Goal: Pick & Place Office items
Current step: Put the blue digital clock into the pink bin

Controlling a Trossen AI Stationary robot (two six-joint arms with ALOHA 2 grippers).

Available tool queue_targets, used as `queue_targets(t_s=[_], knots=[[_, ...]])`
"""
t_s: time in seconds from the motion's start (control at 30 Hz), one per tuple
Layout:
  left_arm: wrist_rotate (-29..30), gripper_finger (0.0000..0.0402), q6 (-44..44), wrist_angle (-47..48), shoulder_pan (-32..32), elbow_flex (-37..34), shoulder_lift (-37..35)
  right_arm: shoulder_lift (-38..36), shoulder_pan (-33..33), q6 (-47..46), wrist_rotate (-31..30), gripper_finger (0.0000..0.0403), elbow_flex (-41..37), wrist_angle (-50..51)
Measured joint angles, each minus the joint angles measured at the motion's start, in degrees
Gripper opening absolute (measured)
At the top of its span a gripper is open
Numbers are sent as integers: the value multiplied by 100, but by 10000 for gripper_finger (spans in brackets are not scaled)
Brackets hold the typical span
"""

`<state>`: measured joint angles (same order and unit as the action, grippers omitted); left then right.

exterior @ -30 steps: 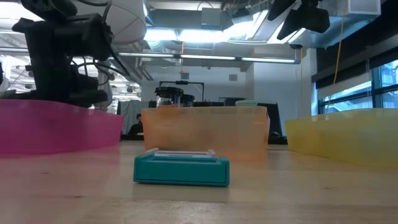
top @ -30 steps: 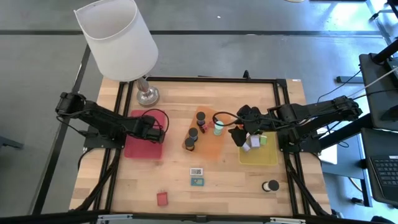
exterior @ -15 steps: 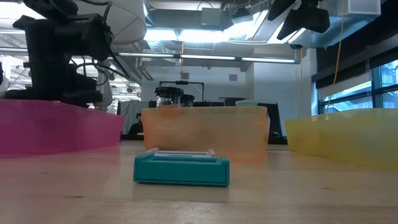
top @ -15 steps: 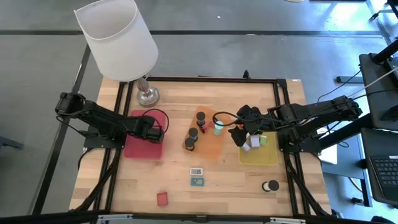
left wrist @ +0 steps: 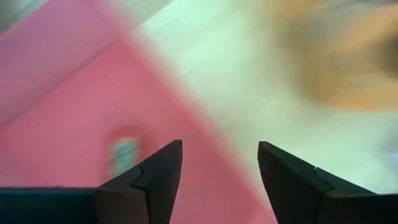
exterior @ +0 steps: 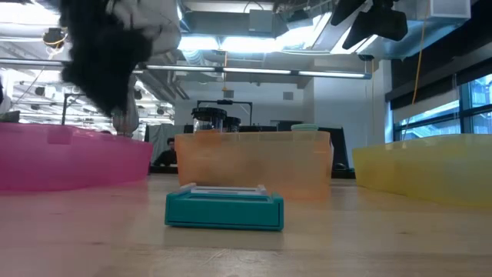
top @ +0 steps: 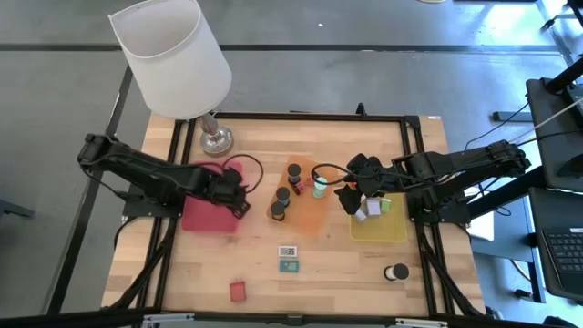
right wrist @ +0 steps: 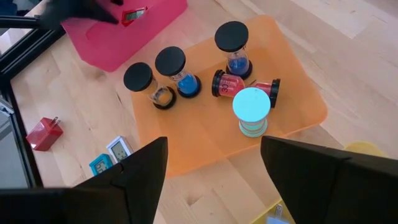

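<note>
My left gripper hangs open above the right edge of the pink tray, touching nothing. A small red and green rectangle lies flat in that tray. My right gripper is open in the air between the orange tray and the yellow tray. Black-capped bottles, a teal round one and a red one lying down sit in the orange tray. Lavender blocks lie in the yellow tray.
On the bare wood near the front lie a white rectangle, a teal rectangle, a red block and a black and white roll. The white-shaded lamp stands at the far left corner.
My left gripper has risen out of the pink tray and swung toward the table's right, to the tray's right edge near the orange tray; it shows blurred. The right arm has kept still.
</note>
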<state>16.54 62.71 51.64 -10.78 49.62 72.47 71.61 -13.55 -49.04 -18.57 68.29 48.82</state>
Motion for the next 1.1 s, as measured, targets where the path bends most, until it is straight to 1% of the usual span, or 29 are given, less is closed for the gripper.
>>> queue_targets(t_s=[0.1,0.23,0.3,0.43,0.57,0.67,0.77,0.83,0.97,1.03,1.1], knots=[[18,203,-844,-798,-414,281,0,0,-1,9,0,261,0,2],[-178,198,-1962,-1991,-1067,331,0,0,0,48,0,261,0,2],[-155,198,-2164,-2427,-1366,331,20,0,0,130,2,261,0,2],[114,198,-2382,-3017,-1910,329,185,0,-1,333,2,261,0,2],[240,199,-2773,-3686,-2319,329,570,0,0,497,14,261,0,2],[238,200,-2812,-4562,-2431,329,992,0,1,608,20,261,0,3],[281,199,-2828,-5688,-2444,331,1498,0,-1,722,20,261,0,4],[327,199,-2937,-6270,-2444,330,1836,0,-1,830,22,261,0,4],[329,200,-3096,-6752,-2416,336,2407,0,-1,972,226,261,0,4],[327,199,-3147,-6754,-2362,399,2665,0,-3,1053,328,261,0,4],[343,199,-3397,-6750,-2295,476,2927,0,-5,1059,362,261,0,5]])
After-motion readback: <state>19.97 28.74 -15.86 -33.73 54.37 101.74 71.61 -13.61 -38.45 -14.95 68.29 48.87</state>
